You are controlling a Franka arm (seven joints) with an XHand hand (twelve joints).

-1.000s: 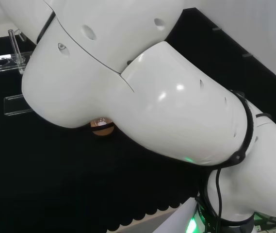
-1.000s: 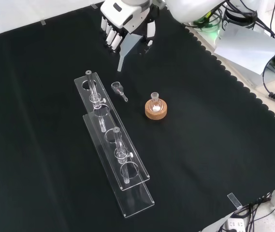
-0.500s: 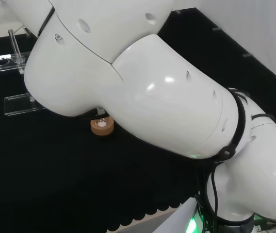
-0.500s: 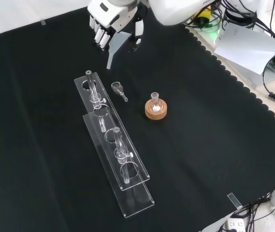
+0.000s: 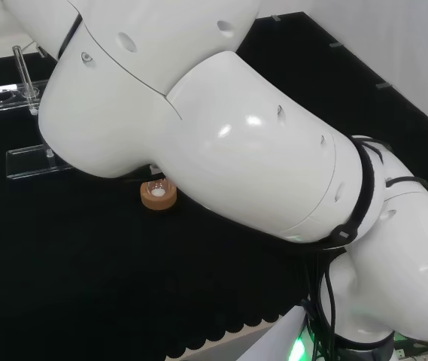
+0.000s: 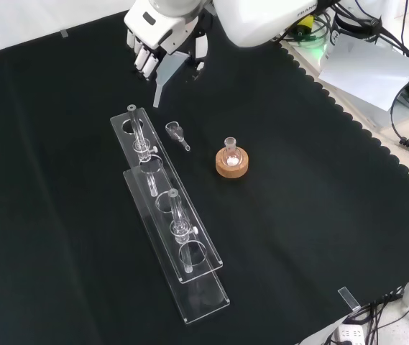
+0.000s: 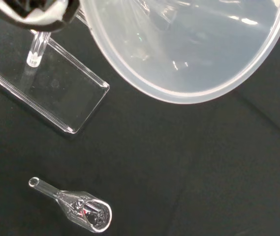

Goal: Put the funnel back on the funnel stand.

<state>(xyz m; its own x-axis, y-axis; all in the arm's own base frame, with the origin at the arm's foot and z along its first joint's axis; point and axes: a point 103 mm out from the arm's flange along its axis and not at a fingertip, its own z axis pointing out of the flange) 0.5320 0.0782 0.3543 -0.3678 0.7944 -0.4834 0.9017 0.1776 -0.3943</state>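
Up at twelve o'clock in the front view, the hand (image 6: 157,36) holds the funnel (image 6: 165,72) in the air over the black cloth (image 6: 319,215). Its fingers (image 6: 142,59) curl round the wide top of the funnel, and the thin spout points down. The wrist view shows the funnel's big round mouth (image 7: 189,44) very close.

Since a second ago, the hand has slid toward nine o'clock in the front view, taking the funnel with it. The spout tip used to hang well off to the three o'clock side of the funnel stand (image 6: 162,198). Now it hangs near the far end of the stand, just past the first hole (image 6: 129,127), but it is not over the hole yet. In the head view the arm's white link has also swung aside, so the little flask on its cork ring (image 5: 158,195) can now be seen better, though the arm still hides the flask's top.

This looks like the carrying step, and it is going well. The funnel likely needs to go a bit more toward seven o'clock, then come down so the spout slips through a hole.

A small glass scoop (image 6: 177,134) lies on the cloth at three o'clock from the stand's far end. It sits near the funnel's path, so a low pass might bump it.
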